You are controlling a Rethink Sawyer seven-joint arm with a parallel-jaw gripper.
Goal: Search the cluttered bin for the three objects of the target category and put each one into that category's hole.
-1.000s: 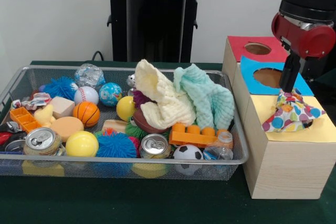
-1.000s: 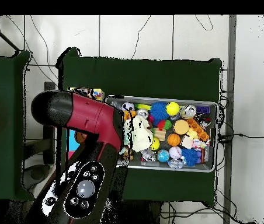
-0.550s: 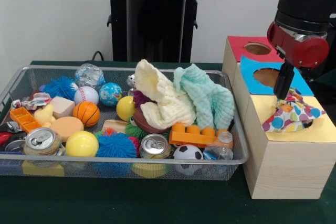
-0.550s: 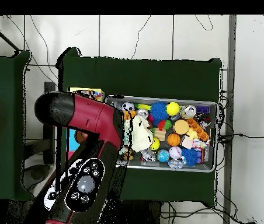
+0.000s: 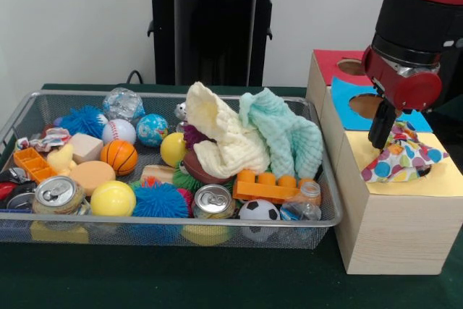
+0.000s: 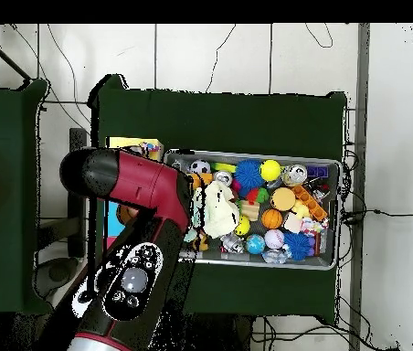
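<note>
Looking at the front view, we see a polka-dot cloth (image 5: 402,158), white w/ orange, green, blue & pink dots, bunched up and lying half in the hole of the yellow-topped box (image 5: 394,211), its edges spilling over the hole's rim. The pincer (image 5: 380,125) hangs just above the cloth's left side, dark & slim below the red wrist; it's closed. Behind the yellow box sit a blue-topped box (image 5: 343,99) and a red-topped box (image 5: 329,63), each w/ a round hole. Two more cloths lie in the wire bin (image 5: 173,231): a cream cloth (image 5: 224,139) and a mint cloth (image 5: 286,135), heaped side by side & touching, atop balls, cans and an orange block (image 5: 268,187).

Overhead, we get the bin (image 6: 258,210) from above on the green surface (image 6: 219,119), w/ the cream cloth (image 6: 217,208) at its end nearest the arm (image 6: 132,238). The arm covers the boxes & pincer there; only parts of the boxes show.
</note>
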